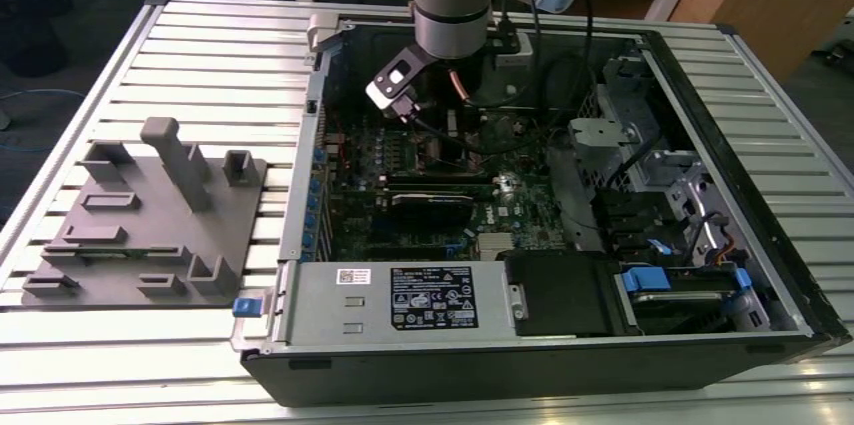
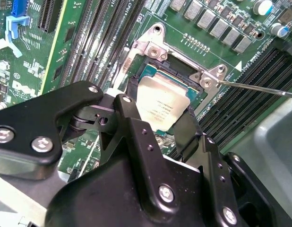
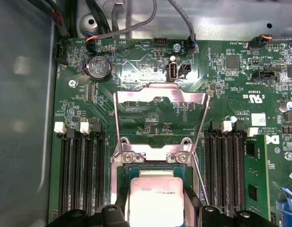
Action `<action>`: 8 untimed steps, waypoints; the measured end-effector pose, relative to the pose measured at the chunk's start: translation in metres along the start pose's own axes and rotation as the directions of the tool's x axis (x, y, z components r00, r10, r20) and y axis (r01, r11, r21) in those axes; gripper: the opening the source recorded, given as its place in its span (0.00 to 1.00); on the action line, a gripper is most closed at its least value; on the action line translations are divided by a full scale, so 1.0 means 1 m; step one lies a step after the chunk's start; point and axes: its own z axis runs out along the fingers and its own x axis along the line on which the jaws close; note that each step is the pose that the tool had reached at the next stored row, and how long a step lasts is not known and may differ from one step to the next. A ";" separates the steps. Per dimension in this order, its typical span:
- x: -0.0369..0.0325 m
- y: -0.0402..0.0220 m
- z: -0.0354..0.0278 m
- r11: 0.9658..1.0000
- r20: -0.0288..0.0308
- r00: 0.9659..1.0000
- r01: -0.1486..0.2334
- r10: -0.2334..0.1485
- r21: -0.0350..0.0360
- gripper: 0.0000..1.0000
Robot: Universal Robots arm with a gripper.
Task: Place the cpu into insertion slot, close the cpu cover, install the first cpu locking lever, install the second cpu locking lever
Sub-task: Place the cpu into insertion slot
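Observation:
Inside the open computer case, my gripper (image 1: 451,103) hangs low over the green board. The cpu (image 2: 161,104) (image 3: 154,201), a silvery-tan square chip, sits between my black fingers (image 2: 129,97), which press against two opposite edges. It lies over the insertion slot (image 2: 176,67) (image 3: 124,173), whose dark rim shows around it; I cannot tell whether it is seated. The cpu cover (image 3: 160,93), a thin metal frame, stands swung up and open behind the socket. A thin wire locking lever (image 2: 259,88) (image 3: 199,176) sticks out beside the socket, unlatched.
Long black memory slots (image 3: 80,175) (image 3: 228,170) flank the socket on both sides. Cables (image 1: 534,75) and drive cages (image 1: 627,145) crowd the case near the arm. On the exterior view's left, a grey fixture block (image 1: 147,215) rests on the slatted table (image 1: 80,345).

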 end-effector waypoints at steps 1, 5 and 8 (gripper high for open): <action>0.0000 0.0000 0.0003 1.000 0.000 1.000 0.000 0.000 0.000 0.54; -0.0001 -0.0003 0.0028 1.000 0.001 1.000 0.000 0.000 0.001 0.54; 0.0000 -0.0003 0.0032 1.000 0.000 1.000 0.000 0.000 0.000 0.54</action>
